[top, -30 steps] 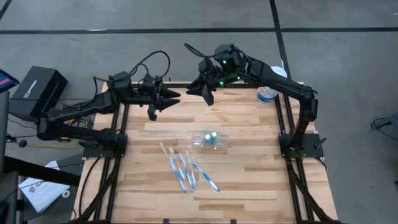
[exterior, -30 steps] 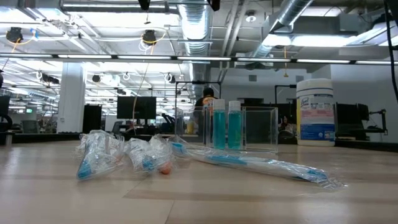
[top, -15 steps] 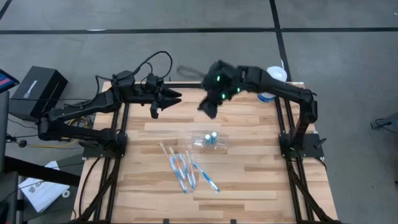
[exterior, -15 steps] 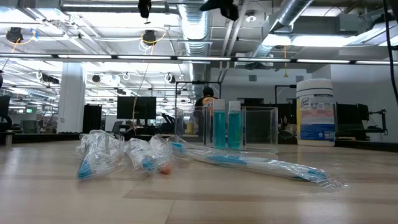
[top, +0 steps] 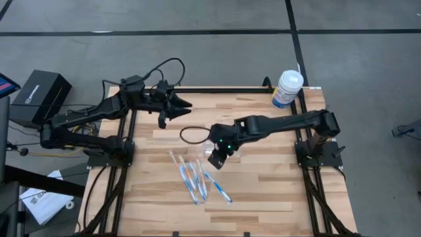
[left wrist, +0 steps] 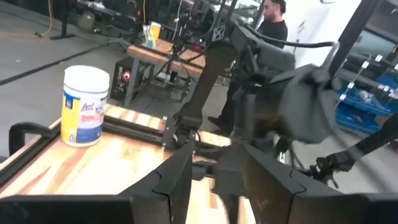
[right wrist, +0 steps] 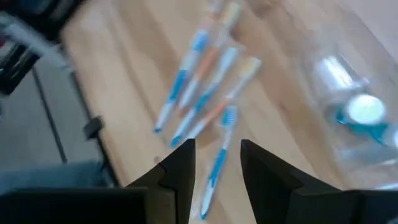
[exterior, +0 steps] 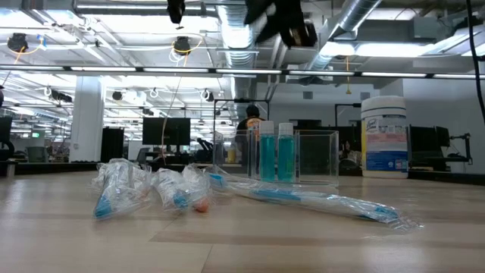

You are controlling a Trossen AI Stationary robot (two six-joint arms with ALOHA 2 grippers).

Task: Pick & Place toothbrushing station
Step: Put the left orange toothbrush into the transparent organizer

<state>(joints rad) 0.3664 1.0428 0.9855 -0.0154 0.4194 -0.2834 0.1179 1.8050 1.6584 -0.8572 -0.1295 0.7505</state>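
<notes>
Small see-through clear plastic toothbrushing station [exterior: 276,155] sitting near the middle of the light wooden slatted table [top: 263,191], long axis roughly 3-to-9 o'clock from overhead, mostly hidden there under the right arm. Pretty much glass-clear from table level: boxy walls, the part toward 3 o'clock as tall as the rest, two teal bottles with pale caps [exterior: 275,152] standing upright inside. Blurry in the right wrist picture, two teal bottle tops inside the clear walls [right wrist: 364,115]. Right gripper [top: 217,158] hanging above the table right by the station at about its 7 o'clock, fingers [right wrist: 177,168] parted with nothing between them. Left gripper [top: 176,105] parked up by the far edge around 11 o'clock, fingers apart, empty too. Bunch of thin blue-and-orange wrapped toothbrushes [top: 197,179] fanned out at 6 o'clock of the station. Big white blue-labelled canister [top: 287,88] off in the 1 o'clock corner.
</notes>
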